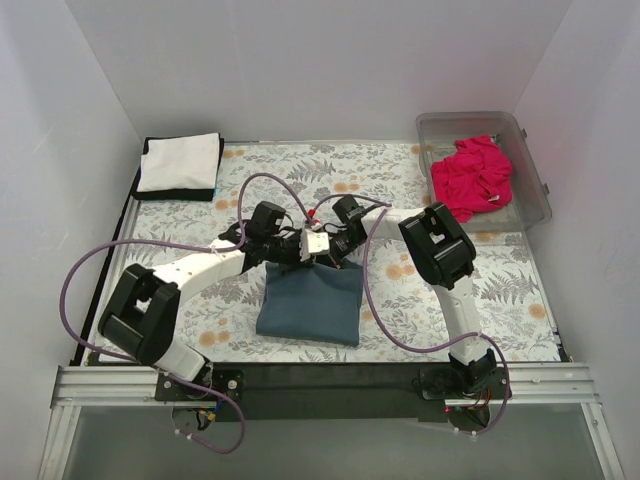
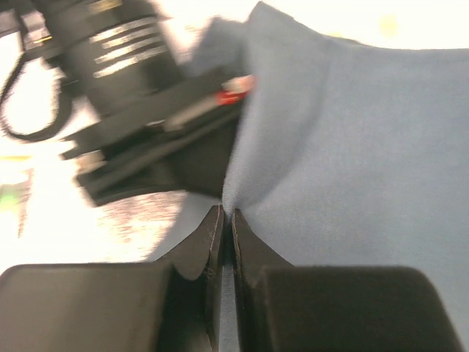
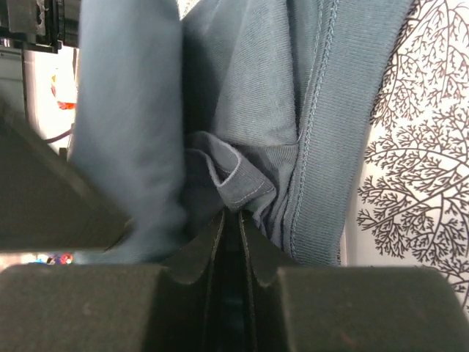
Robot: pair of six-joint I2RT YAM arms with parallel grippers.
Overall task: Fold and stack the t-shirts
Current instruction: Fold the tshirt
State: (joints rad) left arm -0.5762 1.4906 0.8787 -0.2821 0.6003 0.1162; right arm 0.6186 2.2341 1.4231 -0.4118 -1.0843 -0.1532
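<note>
The slate-blue t-shirt (image 1: 310,302) lies part-folded at the middle front of the table, its far edge lifted. My left gripper (image 1: 303,247) is shut on a thin fold of its blue cloth (image 2: 337,147). My right gripper (image 1: 328,245) is shut on a bunched hem of the same shirt (image 3: 242,132). The two grippers are close together above the shirt's far edge. The magenta-pink t-shirt (image 1: 473,176) lies crumpled in the bin. The white t-shirt (image 1: 180,161) is folded on top of the black one (image 1: 200,193) at the far left.
The clear plastic bin (image 1: 530,150) stands at the far right corner. The floral cloth (image 1: 400,185) covers the table. White walls close in the back and sides. Purple cables loop over both arms.
</note>
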